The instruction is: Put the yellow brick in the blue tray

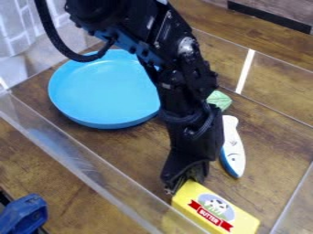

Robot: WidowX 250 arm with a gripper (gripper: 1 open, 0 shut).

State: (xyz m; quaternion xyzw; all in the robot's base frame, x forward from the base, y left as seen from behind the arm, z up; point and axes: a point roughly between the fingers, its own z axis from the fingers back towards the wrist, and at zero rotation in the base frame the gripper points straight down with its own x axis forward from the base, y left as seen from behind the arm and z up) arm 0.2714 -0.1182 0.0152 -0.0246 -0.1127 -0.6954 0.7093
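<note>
- The large round blue dish looks like smooth plastic with a soft sheen.
- The flat rectangular yellow brick has a smooth face, printed with a red banner.
- The brown surface looks like wood, visibly grained, with a satin finish.
- The robot's black hand looks rough and crinkled, with small glossy highlights.
- The long white and blue object at right looks smooth, like plastic.
- The bright blue item at near left looks creased and glossy.

Soft indoor light, slightly blurred fine detail
</note>
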